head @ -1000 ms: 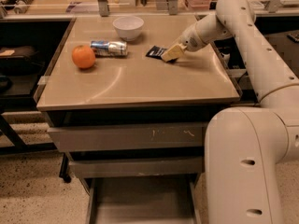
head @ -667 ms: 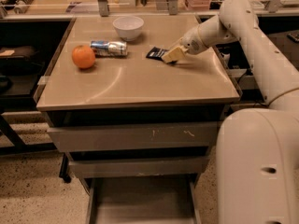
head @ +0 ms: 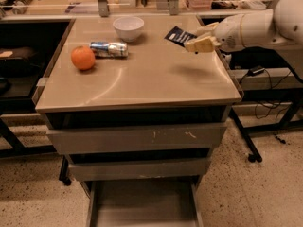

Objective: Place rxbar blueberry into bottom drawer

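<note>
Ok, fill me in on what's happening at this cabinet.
The robot's hand is clamped on the rxbar blueberry and holds it in the air over the right rear of the countertop, with its shadow on the surface below. The bottom drawer stands pulled out at floor level, and the bar is not in it yet. An orange, a can lying on its side and a white bowl sit on the countertop, untouched.

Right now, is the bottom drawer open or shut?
Open: the bottom drawer juts out, floor showing, below the upper drawers. The gripper holds the rxbar blueberry over the tabletop.
</note>
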Tool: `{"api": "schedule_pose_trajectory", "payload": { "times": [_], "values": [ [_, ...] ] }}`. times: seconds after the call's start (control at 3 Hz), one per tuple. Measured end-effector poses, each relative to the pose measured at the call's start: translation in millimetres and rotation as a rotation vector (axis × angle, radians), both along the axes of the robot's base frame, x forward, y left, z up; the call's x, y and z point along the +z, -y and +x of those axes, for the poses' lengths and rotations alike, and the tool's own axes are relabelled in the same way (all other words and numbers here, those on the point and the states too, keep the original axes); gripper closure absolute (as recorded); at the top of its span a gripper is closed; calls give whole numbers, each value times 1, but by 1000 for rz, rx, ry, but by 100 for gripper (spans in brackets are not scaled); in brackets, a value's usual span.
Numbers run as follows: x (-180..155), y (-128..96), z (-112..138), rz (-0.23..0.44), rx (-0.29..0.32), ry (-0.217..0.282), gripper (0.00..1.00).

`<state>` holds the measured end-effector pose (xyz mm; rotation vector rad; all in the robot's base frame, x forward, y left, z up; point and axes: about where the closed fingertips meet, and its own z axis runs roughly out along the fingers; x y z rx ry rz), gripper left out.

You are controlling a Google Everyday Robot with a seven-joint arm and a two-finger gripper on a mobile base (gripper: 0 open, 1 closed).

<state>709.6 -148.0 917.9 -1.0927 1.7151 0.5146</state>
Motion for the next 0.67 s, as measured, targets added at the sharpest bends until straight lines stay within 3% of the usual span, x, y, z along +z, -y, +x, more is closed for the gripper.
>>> {"api": "schedule_pose_trajectory", "payload": {
  "times": [0.33, 0.67],
  "values": [
    [16, 17, -51, 13, -49, 72, 100],
    [-31, 33, -104, 13, -71, 11, 100]
  ]
}}
